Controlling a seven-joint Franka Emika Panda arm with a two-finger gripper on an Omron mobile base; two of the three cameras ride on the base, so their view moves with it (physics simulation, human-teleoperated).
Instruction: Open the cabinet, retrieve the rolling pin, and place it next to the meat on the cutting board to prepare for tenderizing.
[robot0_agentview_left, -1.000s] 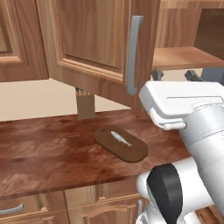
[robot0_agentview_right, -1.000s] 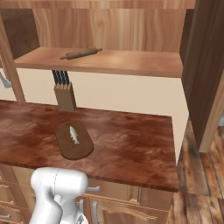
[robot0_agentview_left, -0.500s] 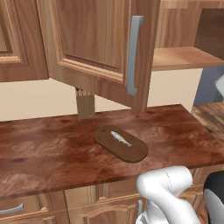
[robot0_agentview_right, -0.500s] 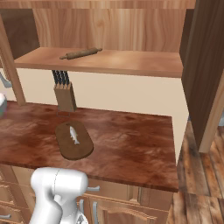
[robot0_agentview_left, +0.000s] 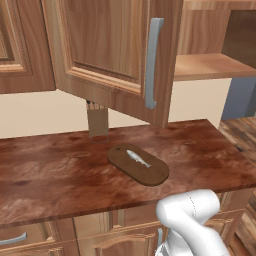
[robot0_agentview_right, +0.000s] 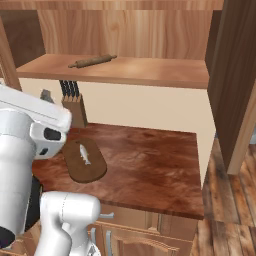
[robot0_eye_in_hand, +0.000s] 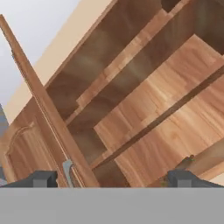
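Observation:
The cabinet stands open: its left door (robot0_agentview_left: 115, 50) with a long grey bar handle (robot0_agentview_left: 154, 62) swings out over the counter, and its right door (robot0_agentview_right: 240, 85) hangs open at the right. The rolling pin (robot0_agentview_right: 92, 61) lies on the cabinet's bottom shelf (robot0_agentview_right: 150, 72), towards its left. On the counter the dark oval cutting board (robot0_agentview_left: 150, 172) (robot0_agentview_right: 87, 167) carries the small silvery meat (robot0_agentview_left: 137, 158) (robot0_agentview_right: 85, 153). My gripper (robot0_eye_in_hand: 113, 178) is open, fingertips (robot0_eye_in_hand: 43, 178) wide apart with nothing between them, looking up into the cabinet interior past the left door's edge.
A wooden knife block (robot0_agentview_left: 97, 122) (robot0_agentview_right: 75, 104) with black handles stands at the back wall behind the board. My white arm (robot0_agentview_right: 25, 145) rises at the left of the right base view, beside the board. Brown counter (robot0_agentview_right: 150, 165) extends right of the board, then drops to the floor.
The arm has swung out of the right side of the left base view and now stands at the left of the right base view. Gripper stays open; the doors and objects have not moved.

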